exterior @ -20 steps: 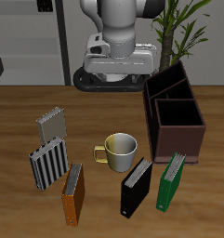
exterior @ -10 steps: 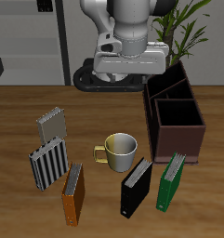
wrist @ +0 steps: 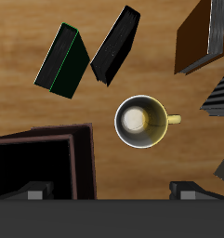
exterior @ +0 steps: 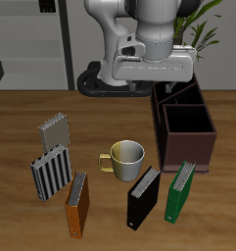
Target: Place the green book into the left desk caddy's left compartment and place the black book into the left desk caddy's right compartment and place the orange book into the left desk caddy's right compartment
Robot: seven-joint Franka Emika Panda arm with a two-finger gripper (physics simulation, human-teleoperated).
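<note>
The green book (exterior: 180, 191) stands on the table near the front edge, just in front of the left desk caddy (exterior: 183, 125). The black book (exterior: 143, 197) stands beside it, and the orange book (exterior: 77, 204) stands farther along the front. The gripper (wrist: 112, 193) is open and empty, high above the table over the mug and the caddy's edge. Its hand (exterior: 149, 69) hangs at the back. The wrist view shows the green book (wrist: 62, 60), black book (wrist: 115, 45), orange book (wrist: 204, 35) and the caddy's rim (wrist: 81, 163). The caddy's compartments look empty.
A pale mug (exterior: 124, 158) stands between the books and the caddy; it also shows in the wrist view (wrist: 141, 121). A striped book and a plain grey book stand near the orange book. A potted plant (exterior: 193, 25) is behind the caddy.
The arm's hand has swung sideways at the back, from above the mug's side toward the caddy. The books, mug and caddy have not moved.
</note>
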